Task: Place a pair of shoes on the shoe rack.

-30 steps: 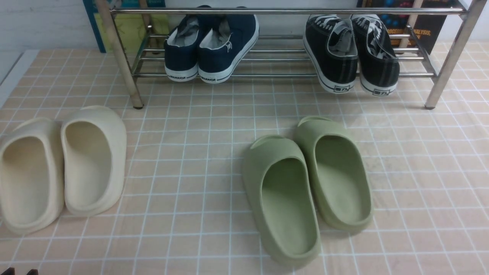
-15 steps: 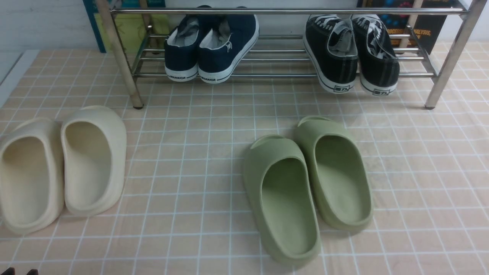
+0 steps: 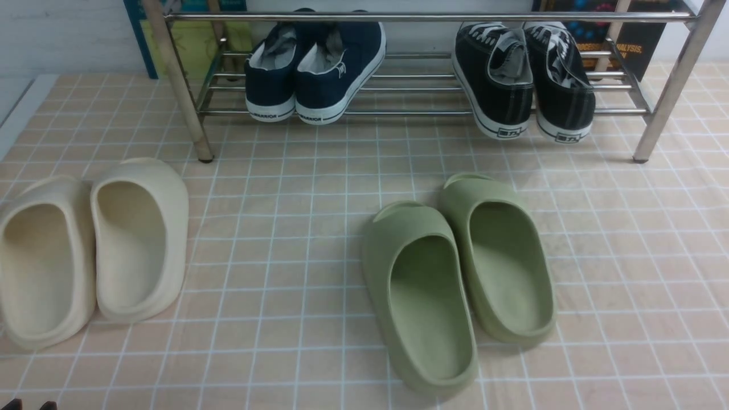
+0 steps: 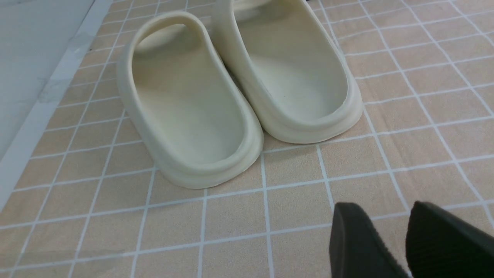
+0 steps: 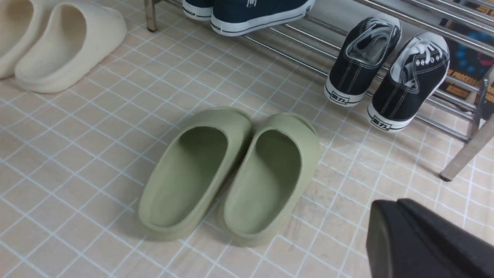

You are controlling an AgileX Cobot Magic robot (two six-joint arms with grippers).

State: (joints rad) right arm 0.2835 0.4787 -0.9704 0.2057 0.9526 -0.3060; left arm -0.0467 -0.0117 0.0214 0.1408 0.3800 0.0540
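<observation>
Two black sneakers [image 3: 524,77] sit side by side on the rack [image 3: 433,17], at its right end, heels hanging over the front bar. Canvas uppers look soft and light, the rubber soles stiffer; pinching the heel collar seems the surest hold. The right gripper [image 5: 389,231] is clenched and empty. The left gripper [image 4: 405,239], jaws parted, holds nothing.

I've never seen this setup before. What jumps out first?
Two olive-green foam slides sit side by side mid-floor, with a cream pair off to the left. Behind them, a shiny metal shoe rack already holds black canvas sneakers on the right and navy sneakers on the left.
</observation>
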